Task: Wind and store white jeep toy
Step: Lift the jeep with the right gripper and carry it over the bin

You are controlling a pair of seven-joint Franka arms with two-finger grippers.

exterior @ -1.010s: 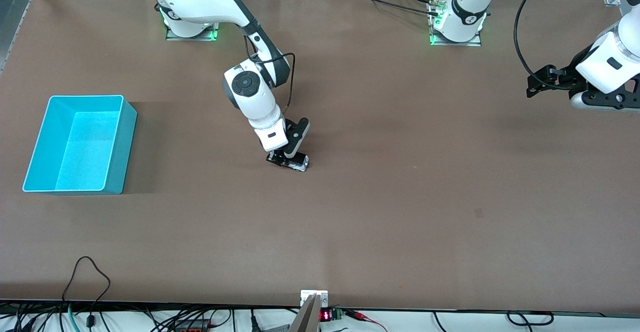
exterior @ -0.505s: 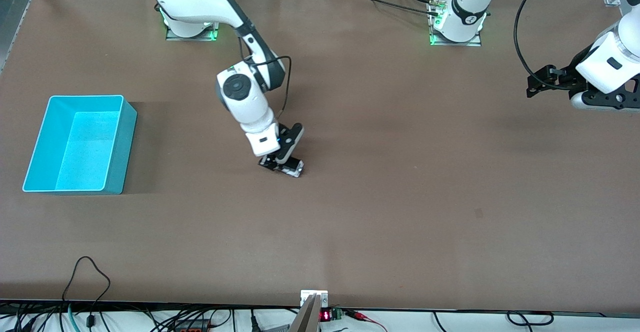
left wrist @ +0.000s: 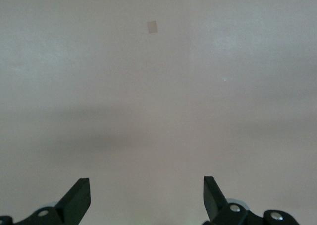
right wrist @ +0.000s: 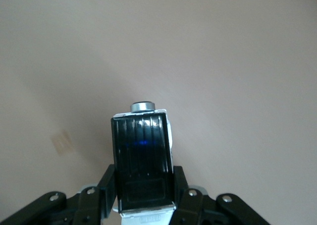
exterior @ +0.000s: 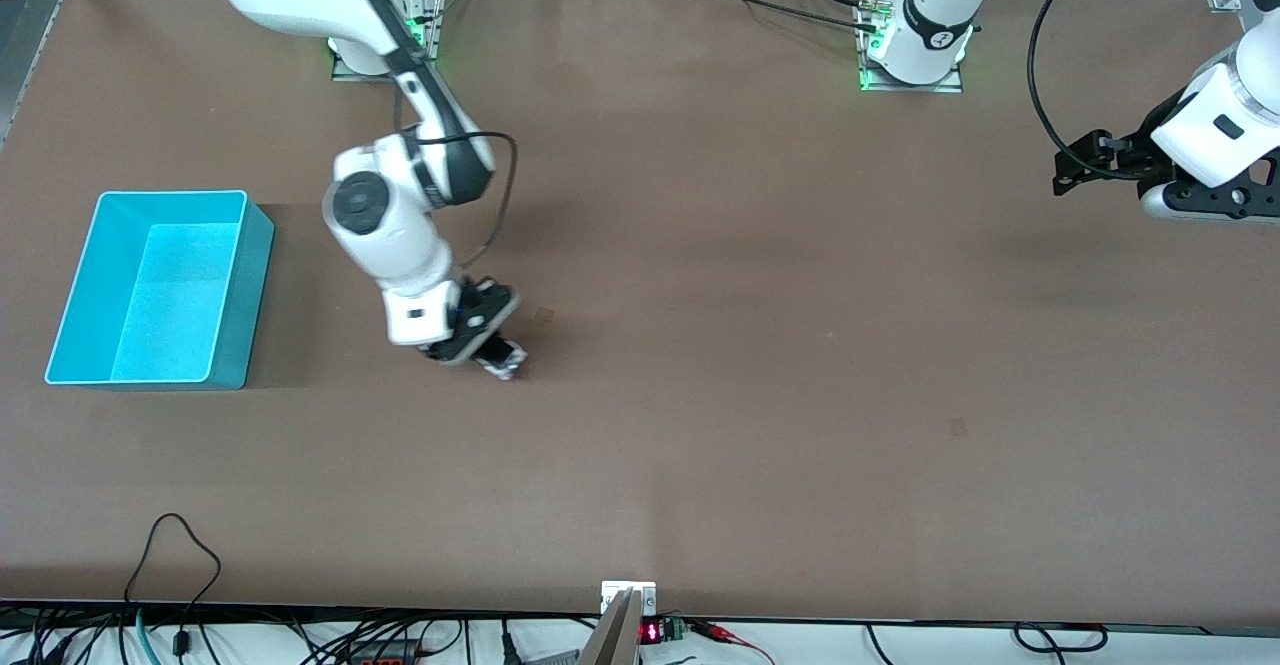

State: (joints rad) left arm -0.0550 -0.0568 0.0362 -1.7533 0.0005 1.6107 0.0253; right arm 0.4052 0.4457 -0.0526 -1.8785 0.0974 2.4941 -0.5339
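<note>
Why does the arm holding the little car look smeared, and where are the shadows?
Front view: the right gripper and white jeep toy are motion-blurred; the cyan bin casts a shadow. Right wrist view: the toy's black roof shows a faint blue glint.

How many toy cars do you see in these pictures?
1. The white jeep toy is held in the right pincer, between the table's middle and the cyan bin. No others are visible.

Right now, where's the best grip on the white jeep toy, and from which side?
Across its long flanks, from above. The white jeep toy is a narrow box with a flat black roof, so its parallel sides suit two fingers. The right gripper is shut on it that way, over the table near the cyan bin. The left gripper waits open at its own end.
</note>
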